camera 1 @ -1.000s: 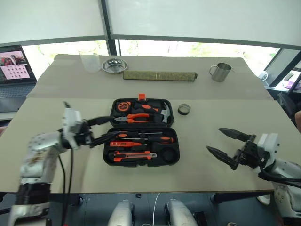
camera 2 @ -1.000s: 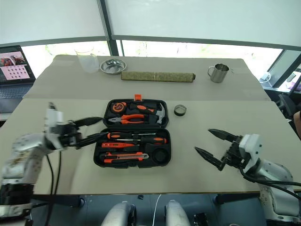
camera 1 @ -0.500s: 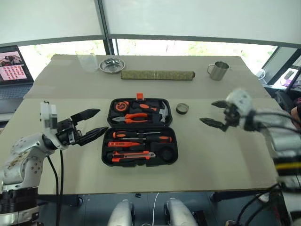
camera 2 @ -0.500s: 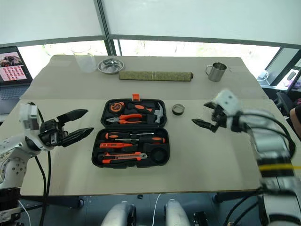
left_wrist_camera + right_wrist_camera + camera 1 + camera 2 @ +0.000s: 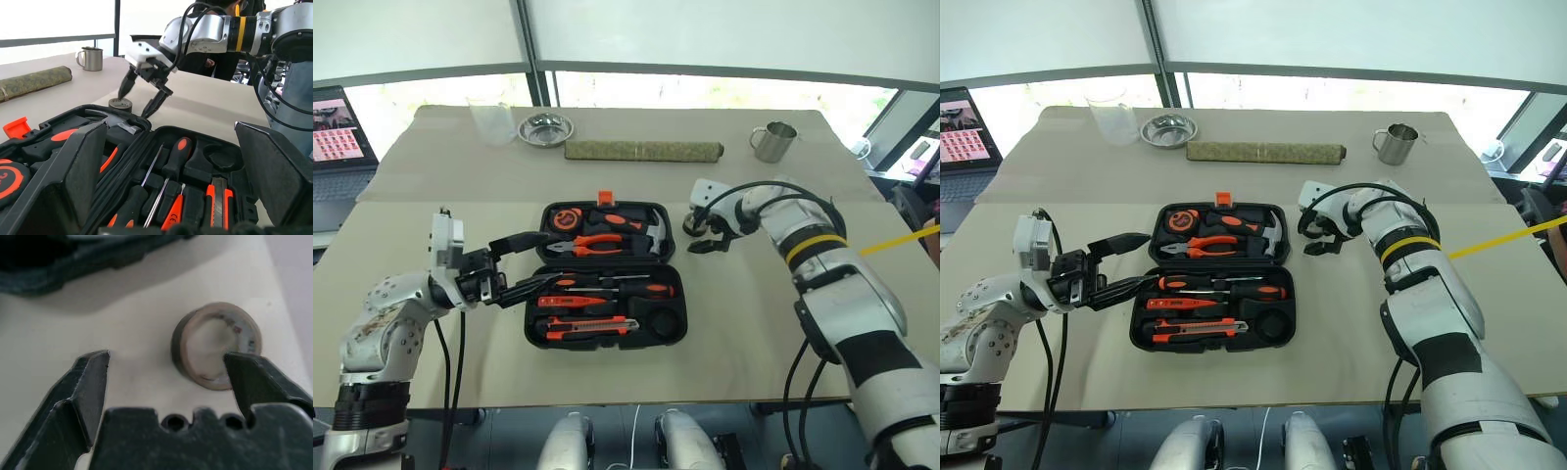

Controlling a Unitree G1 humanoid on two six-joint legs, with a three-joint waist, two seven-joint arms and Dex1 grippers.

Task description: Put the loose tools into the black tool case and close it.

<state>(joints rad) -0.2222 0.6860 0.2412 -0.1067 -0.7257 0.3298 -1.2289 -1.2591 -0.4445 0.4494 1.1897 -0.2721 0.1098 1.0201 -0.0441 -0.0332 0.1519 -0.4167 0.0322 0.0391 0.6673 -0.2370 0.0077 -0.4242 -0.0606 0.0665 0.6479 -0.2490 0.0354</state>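
The black tool case (image 5: 675, 279) lies open mid-table. Slim screwdrivers (image 5: 607, 285) and an orange-and-black utility knife (image 5: 592, 322) lie in its near half. A small dark tape roll (image 5: 215, 345) lies flat on the table just right of the case, also visible from the left wrist (image 5: 120, 103). My right gripper (image 5: 699, 235) hangs open just over the roll, pointing down; one fingertip (image 5: 254, 382) is at the roll's rim, the other (image 5: 88, 382) over bare table beside it. My left gripper (image 5: 530, 262) is open and level at the case's left edge, holding nothing.
Orange-handled pliers (image 5: 597, 245), a hammer and a tape measure fill the case's far half. Along the far side stand a steel mug (image 5: 773, 140), a rolled olive mat (image 5: 644, 150), a metal bowl (image 5: 545, 128) and a clear cup (image 5: 489, 119). A laptop (image 5: 337, 127) sits far left.
My right arm has swung from the table's near right edge forward and left to just above the tape roll, tilting down, its jaws a little narrower. My left gripper has edged towards the case.
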